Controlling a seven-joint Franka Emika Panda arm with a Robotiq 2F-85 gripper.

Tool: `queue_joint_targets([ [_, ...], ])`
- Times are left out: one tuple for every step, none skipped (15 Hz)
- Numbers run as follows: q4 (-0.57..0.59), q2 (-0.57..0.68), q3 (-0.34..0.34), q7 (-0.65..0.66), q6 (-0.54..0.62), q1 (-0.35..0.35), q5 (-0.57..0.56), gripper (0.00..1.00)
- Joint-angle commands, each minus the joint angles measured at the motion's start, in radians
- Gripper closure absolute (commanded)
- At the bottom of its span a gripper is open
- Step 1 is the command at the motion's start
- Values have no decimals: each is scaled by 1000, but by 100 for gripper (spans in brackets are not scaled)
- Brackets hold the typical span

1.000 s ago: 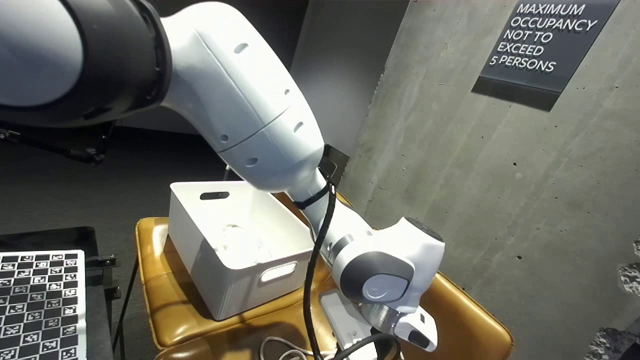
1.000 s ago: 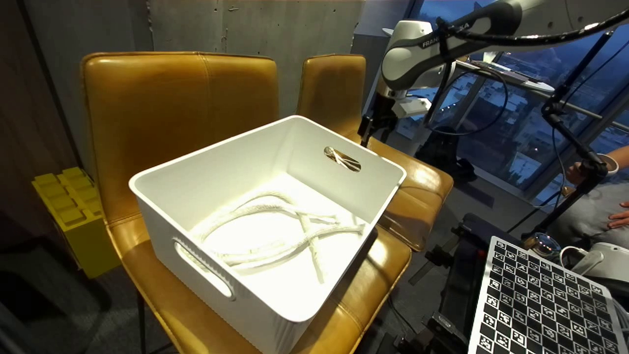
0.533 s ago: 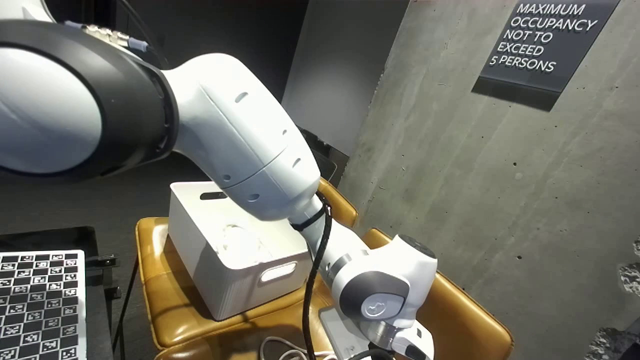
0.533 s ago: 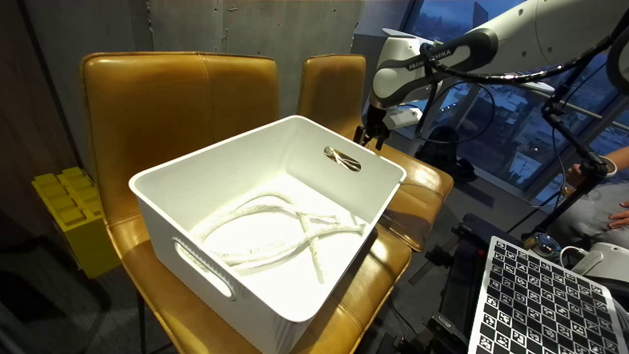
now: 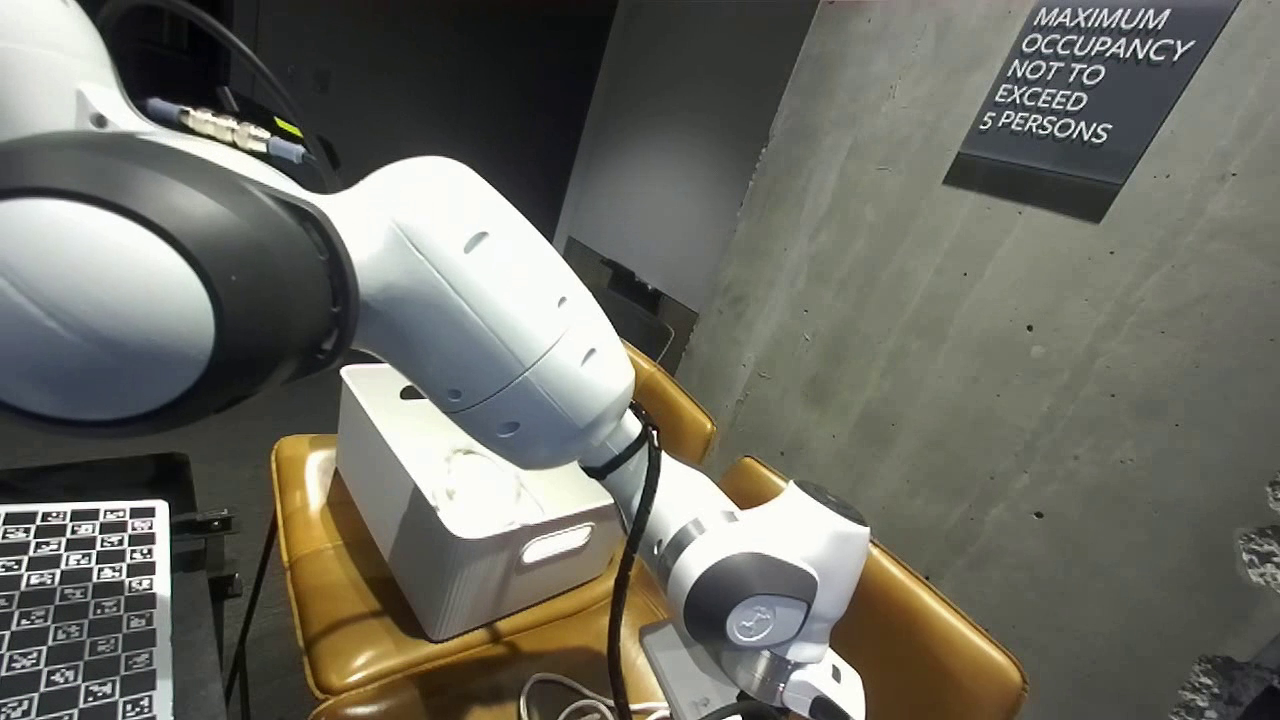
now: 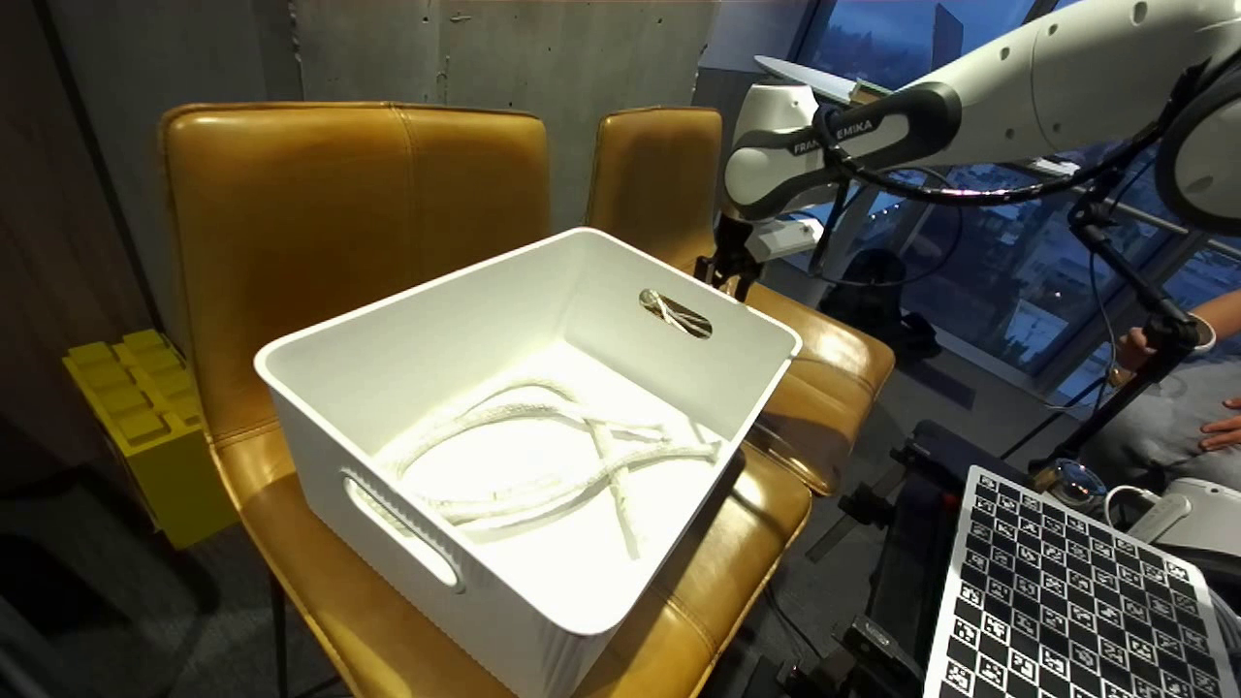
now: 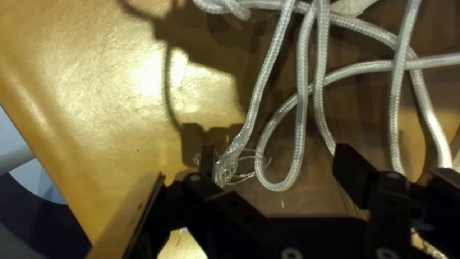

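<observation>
Here's the black two-fingered gripper (image 7: 278,165), fingers spread wide in the wrist view, nothing pinched between them. Right in and above that gap: the white braided rope (image 7: 302,108), strewn in loose loops over the glossy tan leather surface (image 7: 118,104), a chair seat. Its frayed end (image 7: 227,167) sits just beside one finger (image 7: 207,158) (touching or not, I can't tell), and that's the danger spot! Were the gripper to close here, stray filaments could catch at the tip while the rope itself slips out. Look at the hairpin loop (image 7: 276,186) next to it, too: a grip might gather several strands at once, and crossing coils could drag the whole tangle. Go too low, and the tips may dent soft leather or shove the rope aside.

Outward now: the white ribbed plastic bin (image 6: 465,339) stands on the neighbouring tan leather chair (image 6: 354,242), near the gripper in an exterior view; a sideways swing could clip its rim. Inside lie thick white cord loops (image 6: 616,473), well apart from the fingers. And along the white robot arm (image 5: 480,300) hangs a black cable (image 5: 628,570), slack enough, I'd judge, to snag.
</observation>
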Motion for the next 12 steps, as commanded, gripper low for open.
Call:
queue_joint_targets([
  [100,58,-6,24,-49,-7,-16,44],
  [110,66,-5,25,-50,-8,-17,44],
  [120,72,-5,25,-53,-9,-18,52],
  [130,79,-6,26,-55,-9,-18,59],
  [139,85,-6,27,-60,-10,-19,69],
  [148,90,-7,28,-65,-10,-19,75],
  [155,94,-7,28,-69,-11,-20,82],
  [140,86,-16,26,-64,-3,-12,90],
  [130,77,-17,28,-65,1,-12,97],
  [103,54,-17,30,-59,7,-12,100],
  [92,43,-17,31,-56,10,-12,100],
  [60,10,-13,27,-53,16,-10,100],
])
